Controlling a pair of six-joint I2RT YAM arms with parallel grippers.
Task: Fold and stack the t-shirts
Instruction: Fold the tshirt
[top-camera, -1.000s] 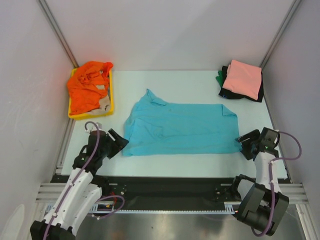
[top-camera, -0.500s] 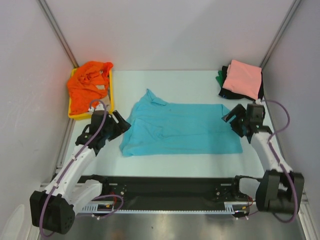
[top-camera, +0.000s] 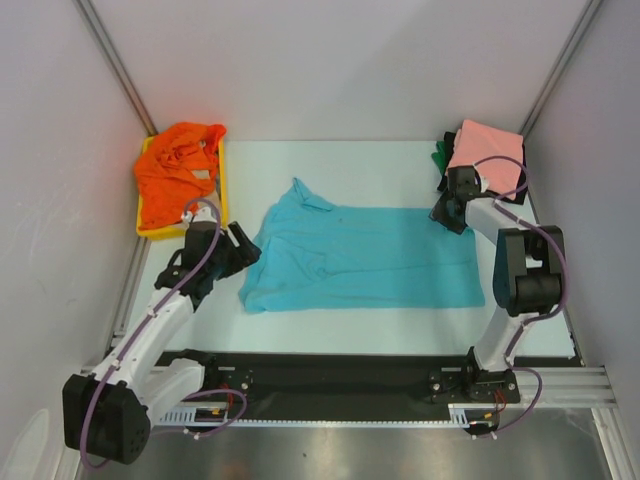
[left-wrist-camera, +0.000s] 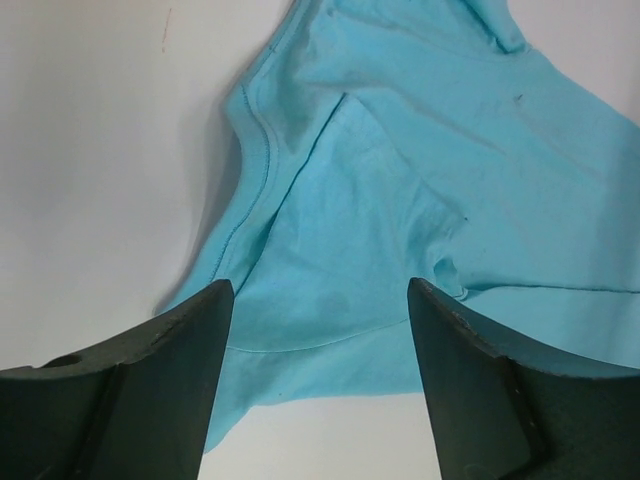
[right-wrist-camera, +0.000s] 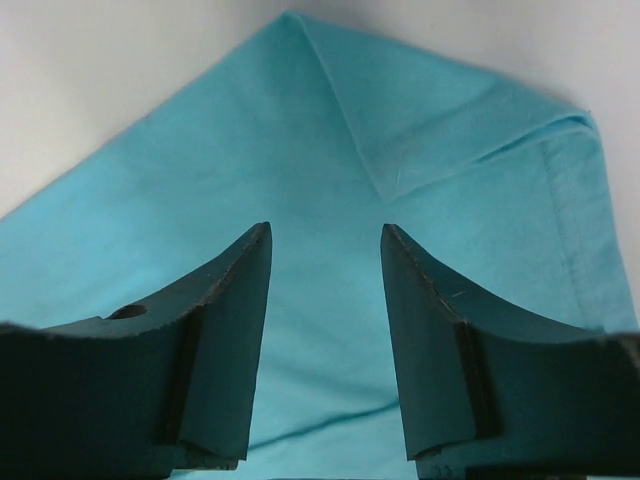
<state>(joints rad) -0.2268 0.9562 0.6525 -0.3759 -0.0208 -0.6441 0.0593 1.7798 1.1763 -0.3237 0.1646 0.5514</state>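
Six t-shirts can be counted by colour: one turquoise t-shirt (top-camera: 360, 255), one orange t-shirt (top-camera: 170, 175), one beige t-shirt (top-camera: 209, 172) of which only a scrap shows, one salmon pink t-shirt (top-camera: 490, 150), one black t-shirt (top-camera: 523, 178) and one green t-shirt (top-camera: 439, 155), the last two visible only as edges. There is one yellow tray (top-camera: 223, 185) and one counter (top-camera: 380, 165). The robot adds two arms, one left arm (top-camera: 160, 320) and one right arm (top-camera: 525, 270), and two claws, one left claw (top-camera: 245, 243) and one right claw (top-camera: 443, 215), each with two fingers.
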